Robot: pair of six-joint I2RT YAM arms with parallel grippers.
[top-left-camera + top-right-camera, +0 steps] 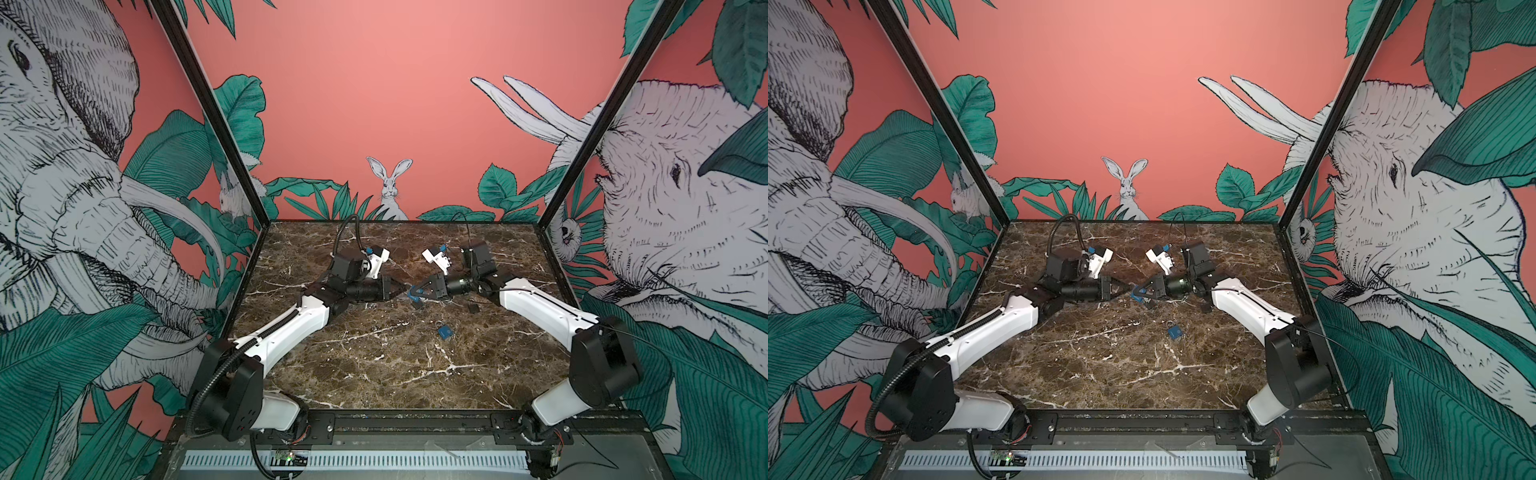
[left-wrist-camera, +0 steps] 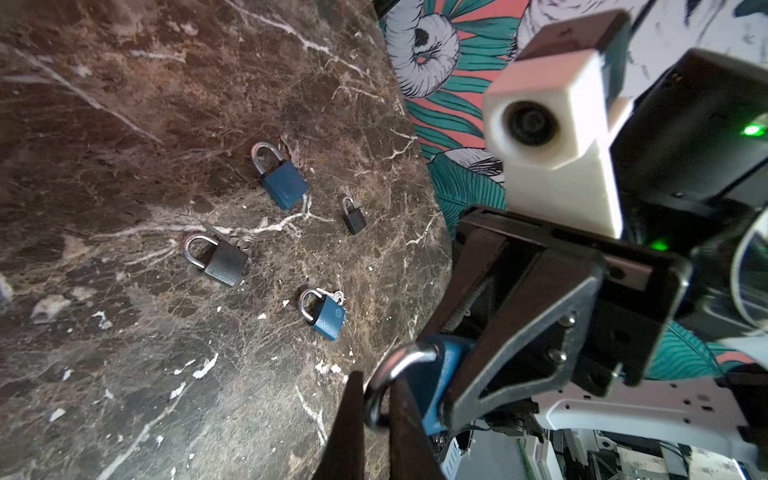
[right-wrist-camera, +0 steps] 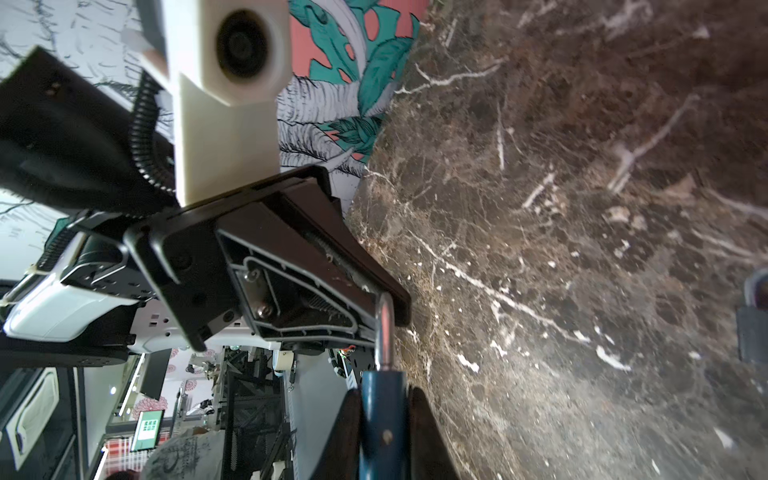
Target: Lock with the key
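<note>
Both top views show the left gripper (image 1: 400,291) and the right gripper (image 1: 417,293) meeting tip to tip above the middle of the marble table (image 1: 374,365). The blue padlock (image 1: 412,296) is held between them, clear of the surface. Each arm reaches in from a near corner, and the wrists are levelled so the fingers point at each other.

Left wrist view: the left gripper's dark fingers (image 2: 353,419) are pinched on the padlock's silver shackle (image 2: 399,359). The glossy blue body sits clamped in the right gripper's fingers. On the marble beyond lie a spare blue lock (image 2: 279,176), a small black lock (image 2: 353,215) and a grey lock (image 2: 216,259). A keyed blue lock (image 2: 323,312) lies there too, with small keys (image 2: 337,296) just beside it. The mark on its face is too small to read.

Right wrist view: the right gripper's fingers (image 3: 424,432) squeeze the blue body edge-on. The shackle rises out of it into the left gripper's closed tips. I cannot tell whether the shackle is latched.
</note>
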